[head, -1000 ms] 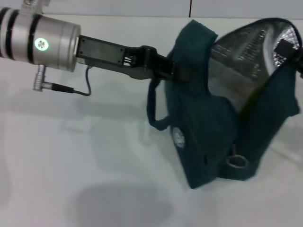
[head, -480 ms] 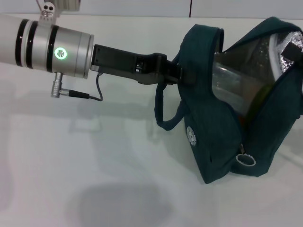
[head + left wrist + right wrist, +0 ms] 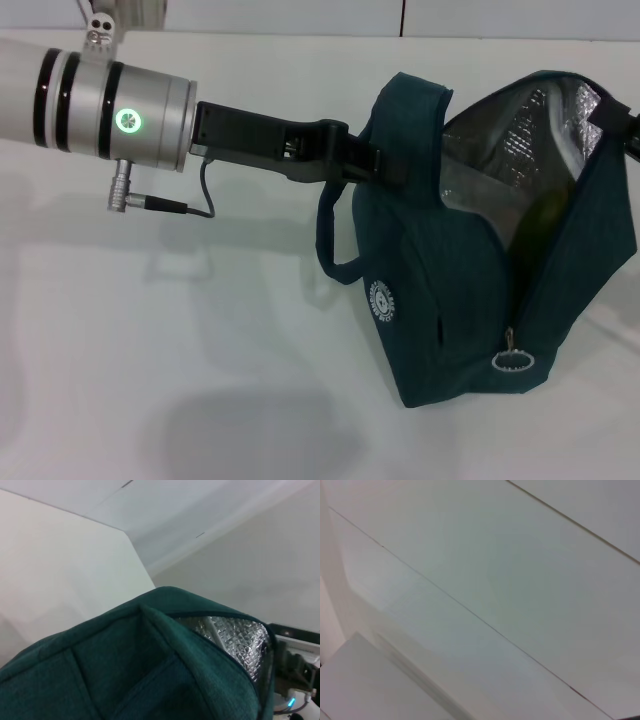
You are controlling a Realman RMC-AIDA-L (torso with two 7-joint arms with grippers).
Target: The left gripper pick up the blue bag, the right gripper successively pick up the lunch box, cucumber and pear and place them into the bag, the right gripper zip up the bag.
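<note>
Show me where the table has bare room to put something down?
The white table is bare in front of and below the silver left arm, left of the dark teal-blue fabric bag. It is crowded on the right: the black left gripper clamps the bag's rim there.

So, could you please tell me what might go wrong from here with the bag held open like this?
1. The left gripper holds the blue bag only by its upper edge, so the fabric could slip free and the bag slump.
2. The zip is open, its silver ring pull low at the bag's front end, an awkward reach for the right gripper, barely in view at the far rim.
3. The bag may tip when tugged.
</note>
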